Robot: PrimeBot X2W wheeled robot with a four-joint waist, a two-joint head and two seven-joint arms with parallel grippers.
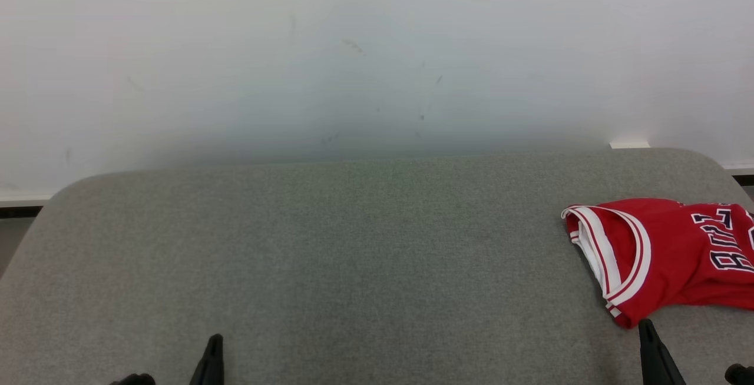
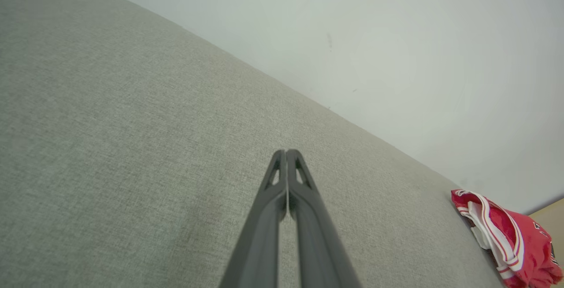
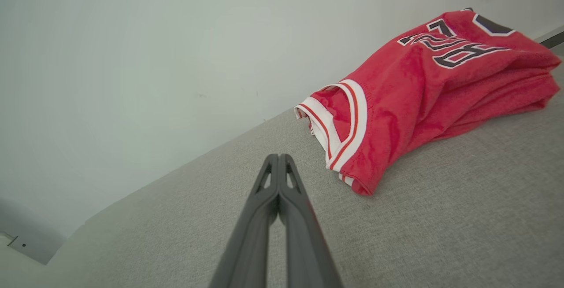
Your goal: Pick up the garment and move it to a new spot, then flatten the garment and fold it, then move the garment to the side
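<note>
I see a padded table (image 1: 353,255) covered in grey woven cloth. It has a fine, even weave and rounded far corners, and it is set against a pale, smooth wall (image 1: 353,49) with a few faint scuffs.

The jersey (image 1: 665,255) lies at the right side of the table, its far end cut off by the edge of the head view. It is red knit fabric, soft and slightly fuzzy, bunched into a low rumpled heap with several layers stacked. One rounded opening faces the middle of the table, edged with a broad white band and thin red stripes (armhole or neck, I can't tell which).

The left gripper (image 2: 287,151) has its two long dark fingers pressed together tip to tip. It holds nothing and sits over bare cloth, well apart from the jersey. The right gripper (image 3: 278,156) is closed the same way and empty, its tips just beside the jersey's near corner without touching it.

Black letters outlined in white run across the top of the jersey. I make out what looks like "BUL", but folds and the frame edge hide the rest.
</note>
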